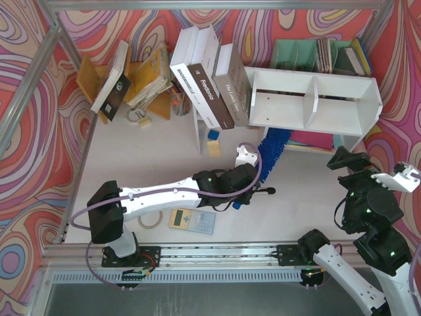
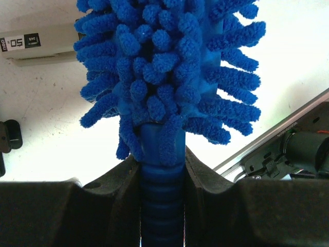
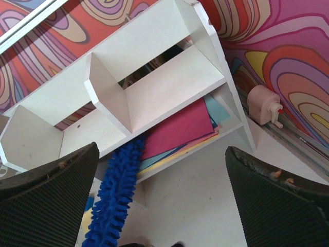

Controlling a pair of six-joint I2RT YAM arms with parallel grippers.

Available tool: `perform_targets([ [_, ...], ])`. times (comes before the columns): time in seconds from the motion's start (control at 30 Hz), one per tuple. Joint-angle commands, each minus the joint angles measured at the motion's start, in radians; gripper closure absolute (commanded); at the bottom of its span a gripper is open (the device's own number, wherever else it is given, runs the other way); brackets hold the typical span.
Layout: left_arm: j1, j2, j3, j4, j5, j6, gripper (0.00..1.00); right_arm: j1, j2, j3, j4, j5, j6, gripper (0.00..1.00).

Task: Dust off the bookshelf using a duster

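The white two-tier bookshelf [image 1: 309, 99] stands at the back right; it also shows in the right wrist view [image 3: 169, 77]. The fluffy blue duster [image 1: 273, 153] slants up from my left gripper [image 1: 254, 183], and its tip reaches under the shelf's left compartment, into the lower tier. In the left wrist view my left gripper [image 2: 162, 175] is shut on the ribbed blue handle just below the duster head [image 2: 164, 67]. My right gripper [image 1: 348, 161] is open and empty, in front of the shelf's right end. In its own view [image 3: 162, 206] it faces the shelf.
Coloured paper sheets [image 3: 180, 128] lie on the shelf's lower tier. Large books [image 1: 210, 85] lean left of the shelf, a green file organiser [image 1: 316, 56] stands behind it, and a yellow wooden rack [image 1: 145, 79] stands at the back left. A calculator [image 1: 192, 220] and a tape roll [image 1: 150, 220] lie near the front.
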Motion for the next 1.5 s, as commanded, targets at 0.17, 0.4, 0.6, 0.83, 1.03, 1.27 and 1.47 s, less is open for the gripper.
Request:
perform_targets([
  [0.17, 0.003, -0.038, 0.012, 0.039, 0.027, 0.067, 1.00, 0.002, 0.025, 0.026, 0.008, 0.006, -0.011, 0.01],
  [0.4, -0.010, -0.091, -0.023, 0.033, 0.013, 0.106, 1.00, 0.003, 0.028, 0.023, 0.011, 0.003, -0.009, 0.01],
  [0.6, -0.027, -0.089, -0.021, 0.038, 0.034, 0.149, 1.00, 0.003, 0.033, 0.018, 0.012, -0.004, 0.003, 0.01],
  [0.83, -0.023, -0.015, 0.019, 0.039, 0.085, 0.177, 1.00, 0.003, 0.033, 0.023, 0.004, -0.005, 0.006, 0.01],
  [1.03, -0.023, 0.023, 0.029, 0.057, 0.162, 0.202, 1.00, 0.002, 0.022, 0.023, -0.008, 0.003, 0.004, 0.01],
  [1.27, -0.028, -0.012, 0.009, 0.051, 0.142, 0.204, 1.00, 0.003, 0.014, 0.012, -0.008, 0.006, 0.007, 0.01],
  [1.47, -0.028, -0.070, 0.005, 0.046, 0.065, 0.211, 1.00, 0.003, 0.016, 0.006, -0.005, 0.000, 0.015, 0.01],
])
